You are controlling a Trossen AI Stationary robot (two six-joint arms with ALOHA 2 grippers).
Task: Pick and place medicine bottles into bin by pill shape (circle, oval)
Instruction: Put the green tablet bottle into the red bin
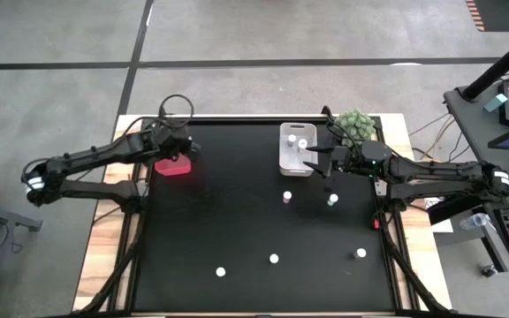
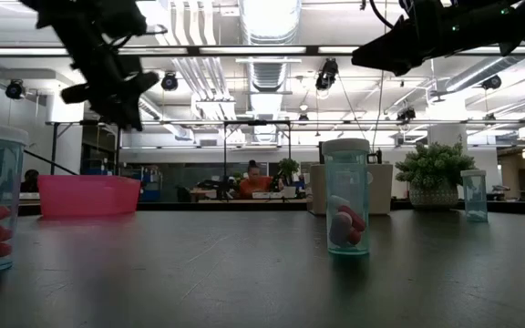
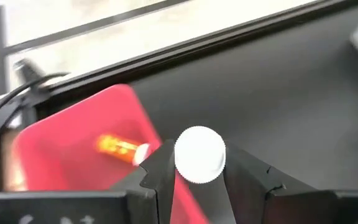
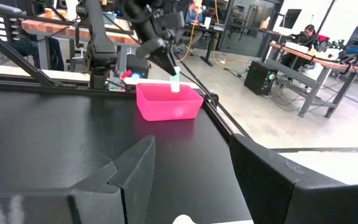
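**Two bins, one vial held above the pink one**

Two small rectangular bins sit at the far side of the black table top (image 1: pixel 237 203): a pink plastic bin (image 1: pixel 173 165) towards the left and a whitish plastic bin (image 1: pixel 295 148) near the middle. The left gripper (image 3: pixel 199 180) hangs over the pink plastic bin with its two dark fingers clamped on a small vial with a white ribbed cap (image 3: pixel 199 154); the right wrist view shows this vial (image 4: pixel 175 83) pointing down just above the bin's rim. Inside the pink plastic bin lies an orange vial with a white cap (image 3: pixel 123 148), on its side.

The right gripper (image 1: pixel 318 159) hovers at the near right edge of the whitish plastic bin, its fingers (image 4: pixel 135 171) spread apart with nothing between them. White caps show inside the whitish plastic bin; how many vials lie there cannot be told.

Several white-capped vials stand loose on the table top: one just in front of the whitish plastic bin (image 1: pixel 287 196), a greenish one (image 1: pixel 332 200) beside it to the right, and three well apart along the near side (image 1: pixel 221 272), (image 1: pixel 274 259), (image 1: pixel 360 253). In the low view a clear vial holding reddish pills (image 2: pixel 346 198) stands upright in the middle

A green spiky plant ball (image 1: pixel 354 124) rests at the far right corner, beside the right arm
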